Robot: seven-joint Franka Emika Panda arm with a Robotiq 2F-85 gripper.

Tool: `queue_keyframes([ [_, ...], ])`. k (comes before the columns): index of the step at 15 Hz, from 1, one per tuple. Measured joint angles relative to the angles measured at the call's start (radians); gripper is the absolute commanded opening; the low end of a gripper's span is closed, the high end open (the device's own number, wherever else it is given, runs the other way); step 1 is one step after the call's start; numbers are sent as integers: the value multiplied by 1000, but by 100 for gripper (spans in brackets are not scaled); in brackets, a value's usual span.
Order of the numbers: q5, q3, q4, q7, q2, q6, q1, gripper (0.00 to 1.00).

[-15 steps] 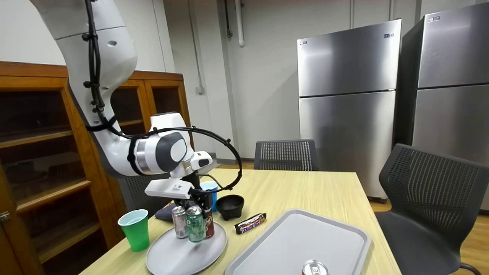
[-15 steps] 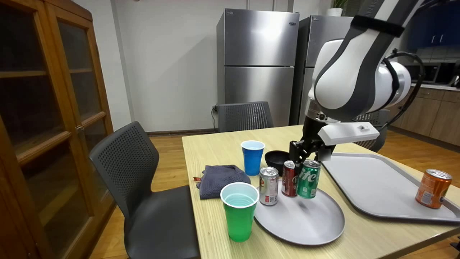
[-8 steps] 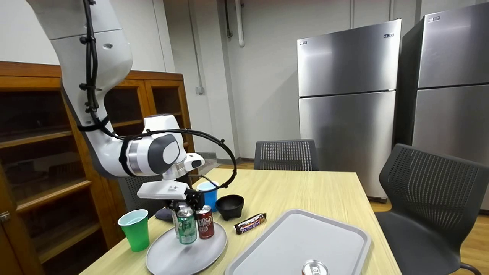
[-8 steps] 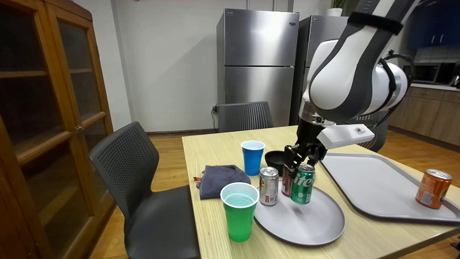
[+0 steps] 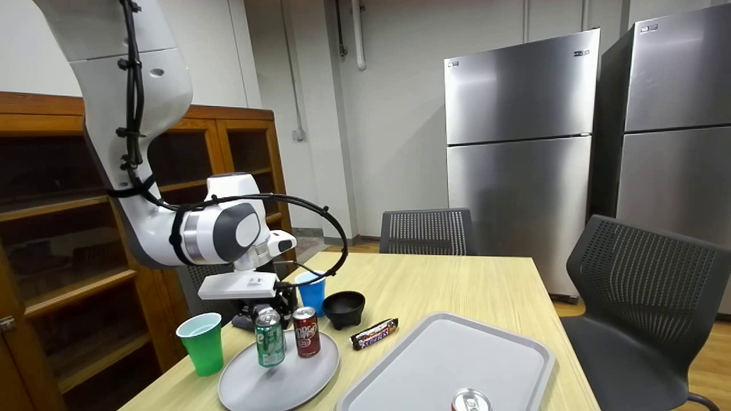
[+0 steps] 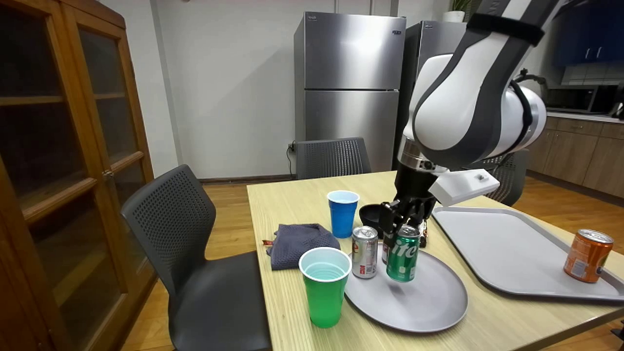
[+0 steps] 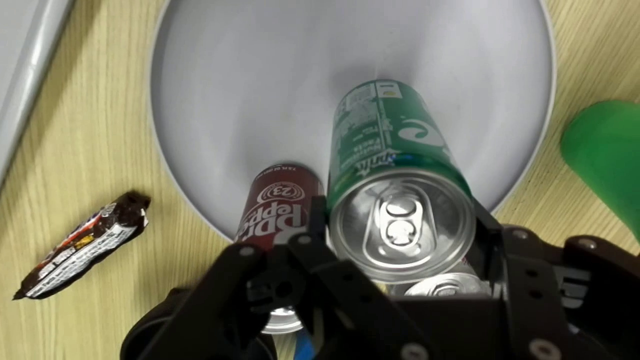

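That arm (image 5: pixel 163 91) is smooth and white, all rounded bulges, with dark grey panels (image 6: pixel 489 92) and a shiny silver collar (image 6: pixel 413 158) low down. Black cables (image 5: pixel 135 68), pinched by little ties (image 5: pixel 122 132), run along it and bow into a wide loop; black straps (image 6: pixel 507 28) circle it. A white box (image 6: pixel 465 187) juts out above the black, hinged pincer (image 7: pixel 400 220), dotted with screw heads (image 7: pixel 545 348).

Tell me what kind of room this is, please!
Probably a kitchen or break room: there are big silver fridges, what looks like a microwave, and a table with chairs.
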Motion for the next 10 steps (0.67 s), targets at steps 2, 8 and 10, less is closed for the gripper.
queue_keyframes([
  [2, -7, 0, 0, -12, 8, 0, 1, 39],
  [8, -28, 0, 0, -19, 38, 1, 5, 39],
  [10, -32, 0, 1, -21, 46, 1, 6, 39],
])
